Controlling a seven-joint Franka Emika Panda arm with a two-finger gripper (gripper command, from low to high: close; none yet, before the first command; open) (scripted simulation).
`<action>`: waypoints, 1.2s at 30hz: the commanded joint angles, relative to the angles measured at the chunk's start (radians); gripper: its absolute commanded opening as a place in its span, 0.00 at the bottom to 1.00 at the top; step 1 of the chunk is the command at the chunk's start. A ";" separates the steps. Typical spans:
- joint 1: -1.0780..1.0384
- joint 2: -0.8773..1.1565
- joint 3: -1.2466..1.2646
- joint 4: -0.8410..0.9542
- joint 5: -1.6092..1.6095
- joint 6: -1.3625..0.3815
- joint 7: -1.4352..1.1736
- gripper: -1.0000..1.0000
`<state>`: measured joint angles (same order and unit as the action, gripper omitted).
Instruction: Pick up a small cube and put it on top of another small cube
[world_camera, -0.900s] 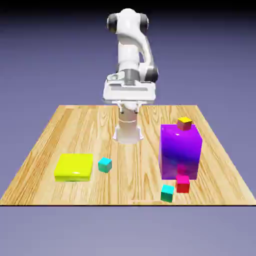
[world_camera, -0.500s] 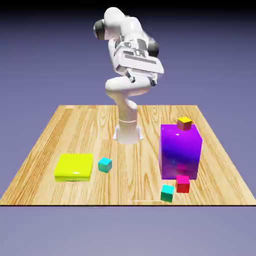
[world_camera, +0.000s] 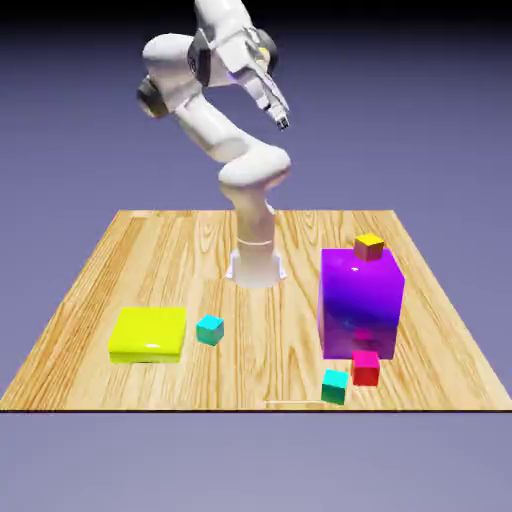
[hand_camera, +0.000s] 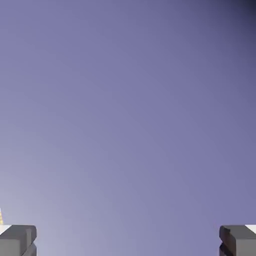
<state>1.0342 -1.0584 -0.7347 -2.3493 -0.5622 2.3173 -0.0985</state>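
Beside red cube (world_camera: 366, 369): purple block (world_camera: 360, 305)

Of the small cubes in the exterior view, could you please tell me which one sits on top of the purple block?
The yellow-orange cube; the turquoise-green, cyan and red ones all rest on the wooden table.

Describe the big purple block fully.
The purple block is a tall, upright box, glossy, shading from violet to deep blue, with a pinkish patch low on its front. It stands on the wooden table, toward the exterior view's right. A yellow-orange cube rests on top.
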 joint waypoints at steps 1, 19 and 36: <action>0.036 -0.017 -0.026 0.016 -0.020 -0.026 -0.030 0.50; 0.689 -0.329 -0.495 0.310 -0.379 -0.485 -0.566 0.50; 1.219 -0.609 -0.918 0.537 -0.706 -0.833 -1.005 0.50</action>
<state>2.2533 -1.6671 -1.6522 -1.8120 -1.2677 1.4843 -1.1038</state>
